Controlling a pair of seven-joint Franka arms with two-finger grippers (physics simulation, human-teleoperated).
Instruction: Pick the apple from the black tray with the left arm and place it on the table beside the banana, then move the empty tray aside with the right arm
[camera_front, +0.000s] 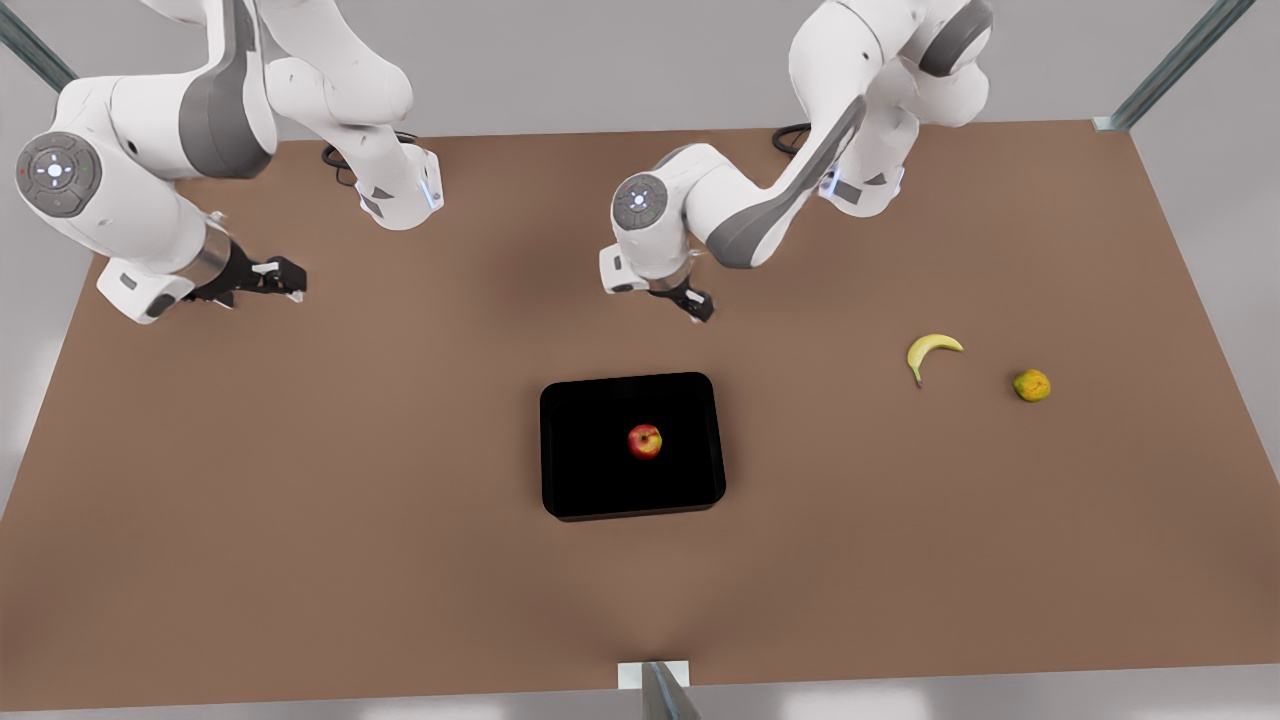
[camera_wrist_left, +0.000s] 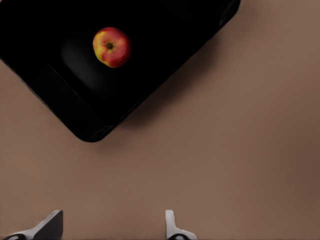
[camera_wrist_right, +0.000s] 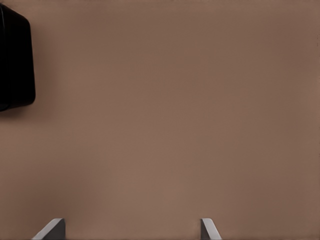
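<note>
**Apple in tray, both grippers empty and spread: approach stage.**

Front view: you see the apple (camera_front: 645, 441) lying near the middle of the black tray (camera_front: 570, 480), which sits mid-table (camera_front: 300, 520). The banana (camera_front: 931, 350) lies well apart at about 2 o'clock from the tray, with a yellow-green fruit (camera_front: 1031, 385) just beyond it. The left gripper (camera_front: 699, 305) hangs near the tray's 12 o'clock edge, likely staged for the pick; the right gripper (camera_front: 283, 280) waits far off at 10 o'clock.
Left wrist view: the fingers (camera_wrist_left: 172, 227) stand spread over bare table, pinching nothing; the apple (camera_wrist_left: 111, 47) and tray (camera_wrist_left: 90, 127) lie ahead.
Right wrist view: the fingers (camera_wrist_right: 207, 230) are apart, empty; a tray corner (camera_wrist_right: 17, 95) sits at the edge.
</note>
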